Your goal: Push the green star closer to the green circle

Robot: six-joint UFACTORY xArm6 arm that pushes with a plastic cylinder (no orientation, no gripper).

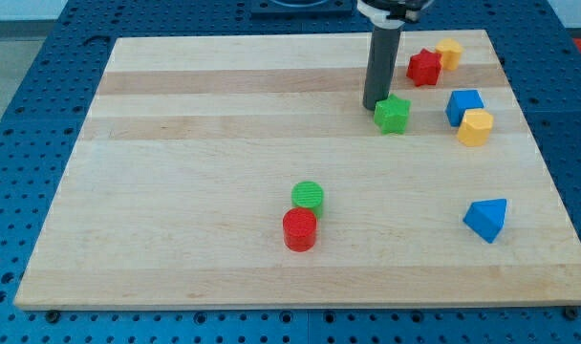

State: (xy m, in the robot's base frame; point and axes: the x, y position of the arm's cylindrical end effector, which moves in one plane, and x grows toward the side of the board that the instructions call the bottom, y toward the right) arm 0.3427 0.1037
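Note:
The green star (pixel 393 114) lies on the wooden board (pixel 176 191) in the upper right part of the view. My tip (pixel 375 106) stands just to the star's upper left, touching or nearly touching it. The green circle (pixel 308 196) lies near the middle of the board, well below and to the left of the star. A red cylinder (pixel 299 230) sits right below the green circle, touching it.
A red star (pixel 424 68) and a yellow block (pixel 449 53) lie at the top right. A blue block (pixel 463 106) and a yellow block (pixel 476 127) sit to the right of the green star. A blue triangle (pixel 487 219) lies at the lower right.

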